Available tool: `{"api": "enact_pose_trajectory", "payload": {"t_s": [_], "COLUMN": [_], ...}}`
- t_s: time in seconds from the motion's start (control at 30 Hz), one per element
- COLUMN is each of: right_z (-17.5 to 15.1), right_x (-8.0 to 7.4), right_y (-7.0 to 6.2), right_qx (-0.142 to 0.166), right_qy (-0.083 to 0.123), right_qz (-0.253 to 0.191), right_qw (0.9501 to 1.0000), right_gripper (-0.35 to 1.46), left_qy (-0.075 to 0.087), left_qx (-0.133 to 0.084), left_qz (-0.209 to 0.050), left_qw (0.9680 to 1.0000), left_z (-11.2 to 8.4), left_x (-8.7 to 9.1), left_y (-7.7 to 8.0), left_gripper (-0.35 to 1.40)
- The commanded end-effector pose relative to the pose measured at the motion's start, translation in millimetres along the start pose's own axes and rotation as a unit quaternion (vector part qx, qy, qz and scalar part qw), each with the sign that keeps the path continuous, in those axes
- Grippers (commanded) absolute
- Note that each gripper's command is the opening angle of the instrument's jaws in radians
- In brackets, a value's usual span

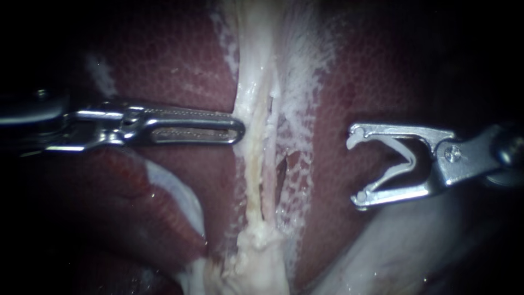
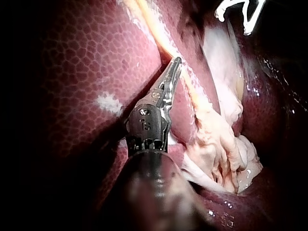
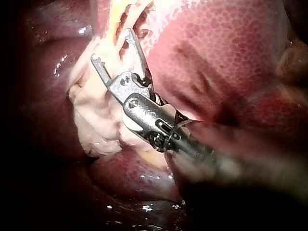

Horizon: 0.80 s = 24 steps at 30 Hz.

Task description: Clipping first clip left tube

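The tube (image 1: 252, 164) runs from 12 to 6 o'clock across the liver (image 1: 174, 71). At its 9 o'clock, the left instrument (image 1: 239, 131) has its jaws closed at the tube's left edge; whether it holds it, one cannot tell. At its 3 o'clock, well apart, the right instrument (image 1: 355, 170) carries a white clip (image 1: 406, 159) between its wide-spread jaws.

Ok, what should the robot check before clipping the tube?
1. The clip sits in the right instrument: ok, spread wide.
2. The clip is around the tube: not ok, it hangs apart, over the liver.
3. The left instrument steadies the tube: cannot tell; its shut tip sits at the tube's edge.
4. The tube is bare and in sight: ok.
5. Room behind the tube: cannot tell.
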Motion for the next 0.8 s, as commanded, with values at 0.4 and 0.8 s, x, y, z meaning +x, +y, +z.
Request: {"api": "enact_pose_trajectory", "payload": {"t_s": [0.4, 0.8], "right_z": [0.7, 4.0], "right_x": [-0.1, -1.6], "right_y": [0.1, -0.3], "right_qx": [0.017, 0.042], "right_qy": [0.006, 0.011], "right_qz": [0.021, 0.072], "right_qw": [0.9996, 0.9965], "right_gripper": [0.58, 0.56], "left_qy": [-0.004, -0.004], "left_qx": [-0.003, -0.005], "left_qz": [-0.008, -0.009], "left_qw": [1.0000, 0.9999], "left_z": [-1.7, -2.2], "left_x": [-0.8, -0.8], "left_y": [-0.9, -1.5], "left_gripper": [-0.35, -0.35]}}
